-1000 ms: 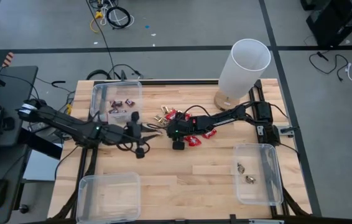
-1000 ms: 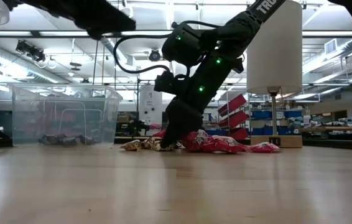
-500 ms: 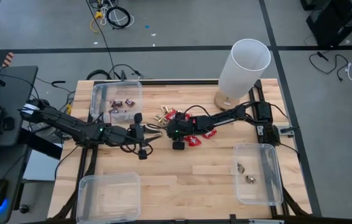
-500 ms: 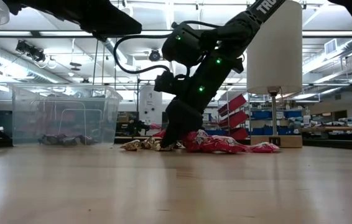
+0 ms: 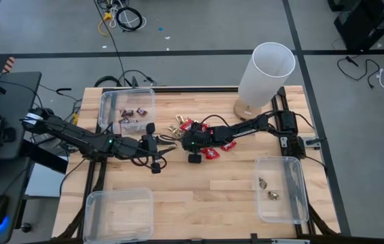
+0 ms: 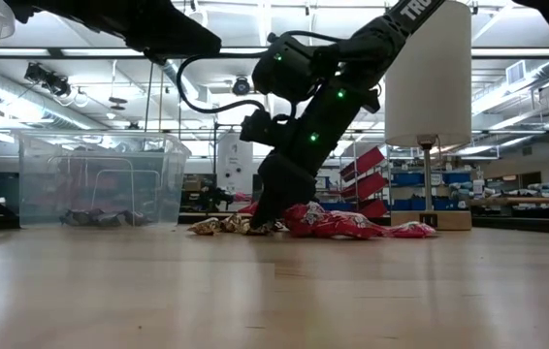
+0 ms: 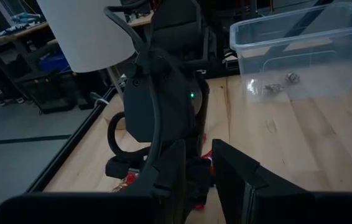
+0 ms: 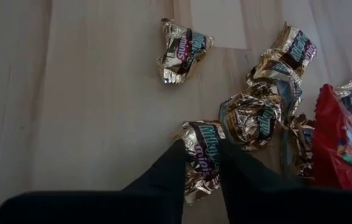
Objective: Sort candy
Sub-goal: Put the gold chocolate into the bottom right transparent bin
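**Right gripper pinches a gold-foil mini bar at the edge of the candy pile**

Right gripper [image 8: 201, 163] is down on the wooden table [image 5: 199, 190], its two dark fingers [image 8: 163, 177] pressed against either side of a gold-foil mini bar [image 8: 202, 158], which lies flat on the wood between them. Just beyond that piece sits a crumpled cluster of more gold-foil pieces [image 8: 260, 112], touching one another, with a single one [image 8: 182, 50] lying apart from them, farther out. Beside the cluster, a shiny red packet [image 8: 344, 146] overlaps its edge. In the low view the fingers reach the tabletop at the near side of the heap, gold pieces on one side and red packets [image 6: 347, 225] on the other.

Left gripper [image 7: 204, 180] hovers close by, facing the right arm's wrist; its fingers stand slightly apart with nothing between them. Behind it, a clear bin [image 5: 127, 108] holds a few dark mini bars [image 5: 132, 116]. Farther from the right gripper, another clear bin [image 5: 281, 190] holds two gold pieces [image 5: 266, 188], and a third bin [image 5: 119, 213] sits near the table's front edge. A white cylinder [image 5: 265, 71] stands beyond the pile.
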You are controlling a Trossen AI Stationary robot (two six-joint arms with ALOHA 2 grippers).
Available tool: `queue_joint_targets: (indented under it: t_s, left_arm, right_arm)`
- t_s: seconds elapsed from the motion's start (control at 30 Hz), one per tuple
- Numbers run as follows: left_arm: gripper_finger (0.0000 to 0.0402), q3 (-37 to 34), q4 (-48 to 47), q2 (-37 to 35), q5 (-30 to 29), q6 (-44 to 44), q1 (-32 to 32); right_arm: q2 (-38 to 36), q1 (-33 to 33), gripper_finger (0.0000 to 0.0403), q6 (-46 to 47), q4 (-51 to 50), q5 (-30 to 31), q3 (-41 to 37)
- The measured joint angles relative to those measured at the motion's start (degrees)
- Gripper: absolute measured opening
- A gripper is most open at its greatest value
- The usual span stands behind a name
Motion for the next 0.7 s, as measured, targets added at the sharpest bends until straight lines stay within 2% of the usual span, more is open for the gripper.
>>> queue_joint_targets:
  t_s: [0.37, 0.7]
  left_arm:
    - [0.0082, 0.02, -0.01, -0.02, -0.04, -0.01, 0.0]
    - [0.0082, 0.04, -0.01, -0.02, -0.06, -0.03, 0.0]
  right_arm:
    - [0.0, 0.0, 0.0007, 0.0, -1.59, 0.0, 0.03]
    - [-0.01, 1.66, 0.0, 1.43, -2.18, -0.88, 0.03]
